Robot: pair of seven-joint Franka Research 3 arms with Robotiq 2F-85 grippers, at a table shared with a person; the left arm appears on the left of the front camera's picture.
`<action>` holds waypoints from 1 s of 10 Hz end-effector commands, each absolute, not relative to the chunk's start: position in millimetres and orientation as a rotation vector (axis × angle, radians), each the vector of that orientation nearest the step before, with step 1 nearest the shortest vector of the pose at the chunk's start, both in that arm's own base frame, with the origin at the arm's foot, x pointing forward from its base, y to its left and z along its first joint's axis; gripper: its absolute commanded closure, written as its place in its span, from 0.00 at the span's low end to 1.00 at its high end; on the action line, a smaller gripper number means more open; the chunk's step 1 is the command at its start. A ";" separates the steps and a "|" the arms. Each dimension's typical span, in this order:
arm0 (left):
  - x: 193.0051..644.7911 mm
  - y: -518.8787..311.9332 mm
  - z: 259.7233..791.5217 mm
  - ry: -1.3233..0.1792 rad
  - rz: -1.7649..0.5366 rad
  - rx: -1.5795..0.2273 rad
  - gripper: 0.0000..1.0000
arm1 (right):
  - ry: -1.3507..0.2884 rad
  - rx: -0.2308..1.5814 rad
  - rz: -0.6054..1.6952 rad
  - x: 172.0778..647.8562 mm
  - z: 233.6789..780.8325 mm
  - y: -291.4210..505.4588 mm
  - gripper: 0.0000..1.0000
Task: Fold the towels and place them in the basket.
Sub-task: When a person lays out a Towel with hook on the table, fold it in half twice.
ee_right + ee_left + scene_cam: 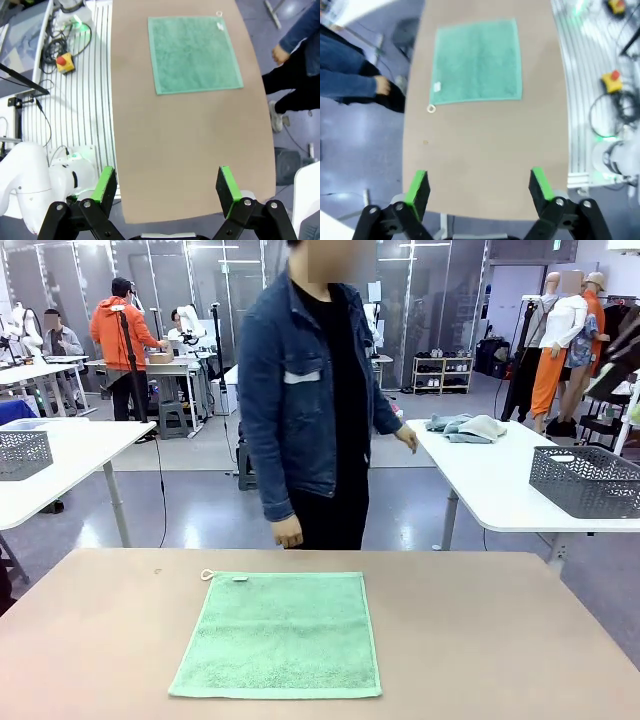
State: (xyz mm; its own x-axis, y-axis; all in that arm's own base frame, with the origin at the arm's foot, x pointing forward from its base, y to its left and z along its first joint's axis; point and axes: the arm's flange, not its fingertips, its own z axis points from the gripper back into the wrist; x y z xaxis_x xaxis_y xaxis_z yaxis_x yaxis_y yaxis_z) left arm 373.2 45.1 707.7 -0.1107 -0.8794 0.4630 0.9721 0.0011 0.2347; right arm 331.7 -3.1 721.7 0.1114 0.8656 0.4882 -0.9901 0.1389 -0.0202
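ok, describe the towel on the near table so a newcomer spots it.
Start at the brown table in front of the person in the denim jacket. Spread flat at its middle lies the mint green towel, the one cloth on that table, with a white loop at one far corner.

The mint green square terry towel (pixel 278 636) is showing a plain, unpatterned pile and a white corner loop (pixel 207 575) against the light brown matte table (pixel 480 640). The person is wearing a blue denim jacket (pixel 285 390) over black. At far right, the dark grey lattice-walled plastic basket (pixel 587 480) is contrasting with a white table (pixel 480 475). The black left gripper (pixel 479 175) and black right gripper (pixel 166 172) are showing bright green pads (pixel 417 186).
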 end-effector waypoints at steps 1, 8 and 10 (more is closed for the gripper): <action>367.2 -18.0 682.8 -0.405 -1.607 -0.059 0.00 | -0.287 0.174 1.329 337.9 705.7 63.5 0.00; 368.1 -94.1 618.4 -0.154 -1.609 0.126 0.00 | -0.156 -0.141 1.202 339.4 649.7 157.0 0.00; 368.1 -94.1 618.4 -0.154 -1.609 0.126 0.00 | -0.156 -0.141 1.202 339.4 649.7 157.0 0.00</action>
